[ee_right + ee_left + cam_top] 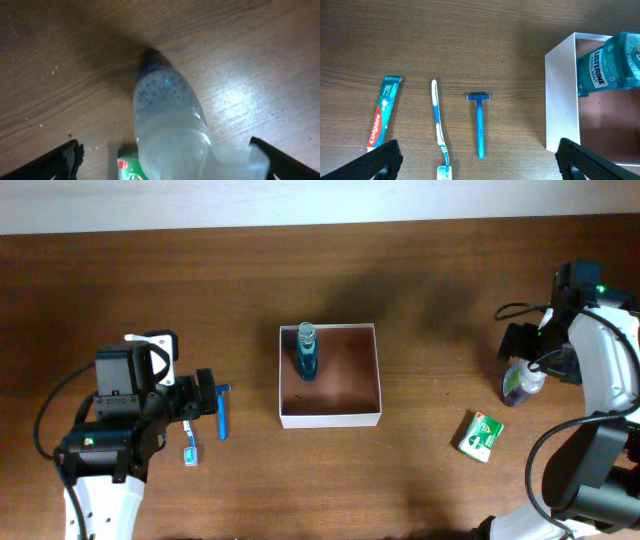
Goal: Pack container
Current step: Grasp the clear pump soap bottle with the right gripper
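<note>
The container (282,385), a square white-walled box with a reddish-brown floor, sits mid-table; its wall also shows in the left wrist view (562,95). A teal Listerine bottle (306,352) stands inside it (607,65). My left gripper (207,397) is open and empty (480,162) above a blue razor (480,122), a blue-white toothbrush (439,127) and a toothpaste tube (384,112). My right gripper (530,370) is open (170,162), its fingers wide on either side of a clear bottle with purple liquid (165,115), not touching it.
A small green-and-white packet (481,435) lies on the table near the clear bottle and shows under it in the right wrist view (129,167). The razor (221,412) and toothbrush (188,442) lie left of the container.
</note>
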